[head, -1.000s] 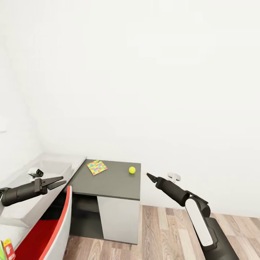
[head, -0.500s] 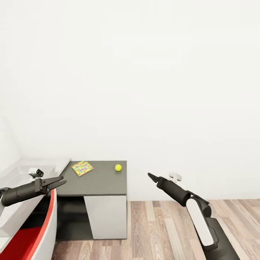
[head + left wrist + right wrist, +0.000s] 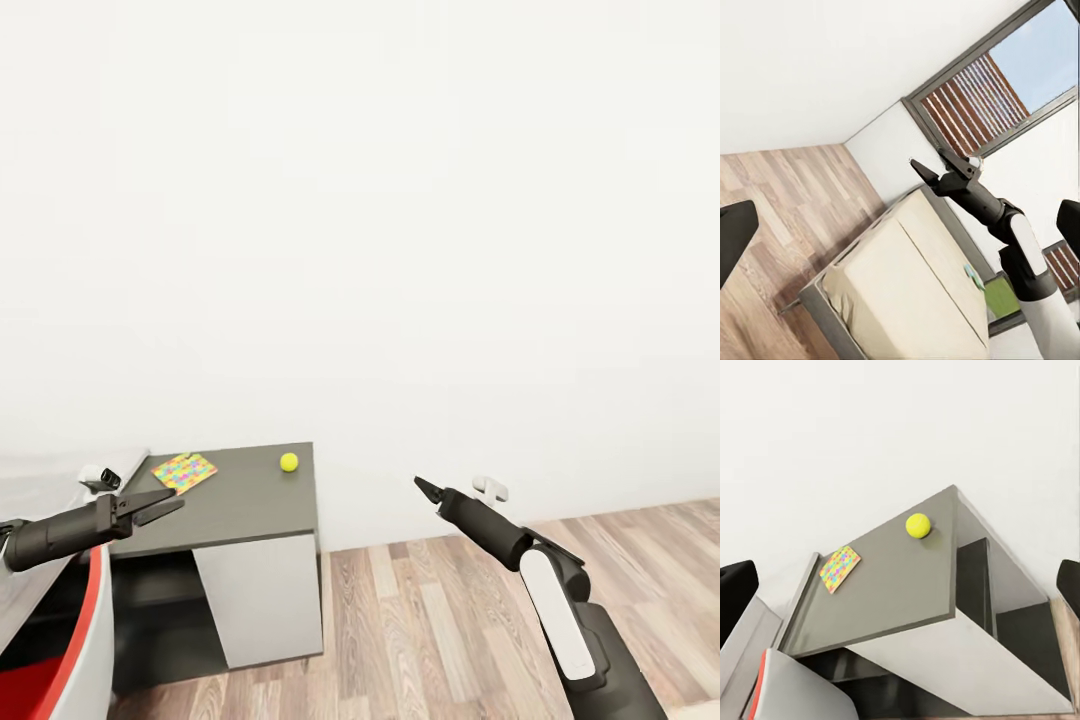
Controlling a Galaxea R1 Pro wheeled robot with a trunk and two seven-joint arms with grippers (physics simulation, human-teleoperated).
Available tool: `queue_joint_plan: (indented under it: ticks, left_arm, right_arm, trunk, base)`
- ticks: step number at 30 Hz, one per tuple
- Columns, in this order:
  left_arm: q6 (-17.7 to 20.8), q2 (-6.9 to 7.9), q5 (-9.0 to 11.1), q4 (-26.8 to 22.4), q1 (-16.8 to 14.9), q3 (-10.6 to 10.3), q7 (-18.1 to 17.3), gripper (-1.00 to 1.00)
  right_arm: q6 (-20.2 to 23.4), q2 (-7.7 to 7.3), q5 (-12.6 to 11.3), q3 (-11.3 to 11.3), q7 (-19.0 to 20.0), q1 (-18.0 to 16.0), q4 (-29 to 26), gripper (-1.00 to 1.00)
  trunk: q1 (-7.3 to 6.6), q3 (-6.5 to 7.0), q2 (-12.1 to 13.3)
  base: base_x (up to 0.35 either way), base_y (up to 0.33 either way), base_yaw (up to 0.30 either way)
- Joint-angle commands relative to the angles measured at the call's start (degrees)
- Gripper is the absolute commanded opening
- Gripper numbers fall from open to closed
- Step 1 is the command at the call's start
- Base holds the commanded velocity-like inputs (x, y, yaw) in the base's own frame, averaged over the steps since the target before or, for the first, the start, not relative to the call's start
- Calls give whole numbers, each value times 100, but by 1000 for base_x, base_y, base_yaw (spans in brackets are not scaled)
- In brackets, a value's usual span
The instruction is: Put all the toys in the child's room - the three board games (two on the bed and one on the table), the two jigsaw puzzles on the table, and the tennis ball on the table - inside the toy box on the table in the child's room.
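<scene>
While both grippers' jaws apart, jigsaw puzzle (image 3: 184,470) and tennis ball (image 3: 289,461) on dark cabinet (image 3: 262,495).

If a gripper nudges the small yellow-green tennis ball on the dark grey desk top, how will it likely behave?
The small yellow-green tennis ball is round, so it would probably roll at a light nudge. It sits near the edge of the dark grey desk top, with nothing beside it, so it might roll off. It looks small enough to be light.

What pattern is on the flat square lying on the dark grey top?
Bright yellow, pink, blue and green interlocking pieces on the flat square jigsaw puzzle, clearest in the right wrist view.
</scene>
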Motion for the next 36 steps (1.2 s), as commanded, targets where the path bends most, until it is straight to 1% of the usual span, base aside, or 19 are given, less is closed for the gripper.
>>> queue_joint_plan:
  ticks: [1,36]
  left_arm:
    - [61,2,-4,-1,1,1,-24,100]
    - [52,5,-4,-10,1,10,-24,100]
  right_arm:
    - [30,1,-6,-7,18,-3,1,100]
    - [30,6,-9,-15,9,-3,32,100]
  trunk:
    - [1,-3,-5]
    - [1,-3,-5]
  base:
    - [-109,0,-281]
    - [-109,0,-281]
